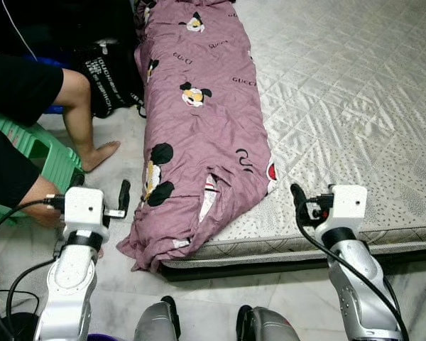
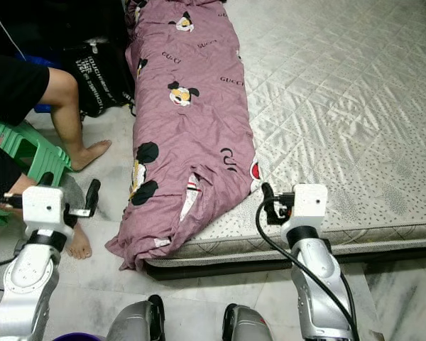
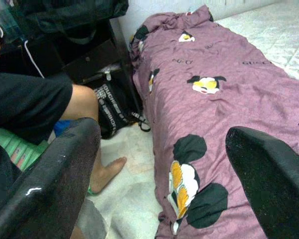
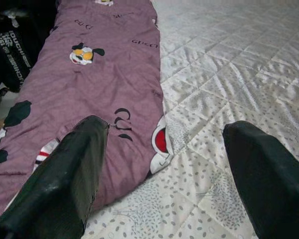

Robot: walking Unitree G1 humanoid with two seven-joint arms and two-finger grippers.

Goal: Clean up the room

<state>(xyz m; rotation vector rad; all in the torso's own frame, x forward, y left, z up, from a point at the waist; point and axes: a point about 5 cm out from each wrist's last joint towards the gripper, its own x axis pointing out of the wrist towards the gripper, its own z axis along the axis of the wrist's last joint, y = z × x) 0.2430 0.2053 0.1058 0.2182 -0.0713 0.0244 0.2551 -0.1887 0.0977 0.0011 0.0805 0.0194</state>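
Note:
A mauve quilt [image 1: 199,114] printed with cartoon mice lies lengthwise along the left side of a pale quilted mattress [image 1: 341,99]. Its near end droops over the mattress's front left corner toward the floor. My left gripper [image 1: 122,201] hovers over the floor just left of that drooping end, open and holding nothing. In the left wrist view the quilt [image 3: 224,114] lies ahead between the spread fingers [image 3: 55,179]. My right gripper [image 1: 300,204] is above the mattress's front edge, just right of the quilt's near end, open and holding nothing. The right wrist view shows the quilt [image 4: 84,89] ahead.
A person sits on a green stool [image 1: 39,149] at the left, one bare foot [image 1: 99,153] on the marble floor close to my left arm. A black printed bag [image 1: 108,78] stands by the bed's far left side. My own legs [image 1: 156,323] show below.

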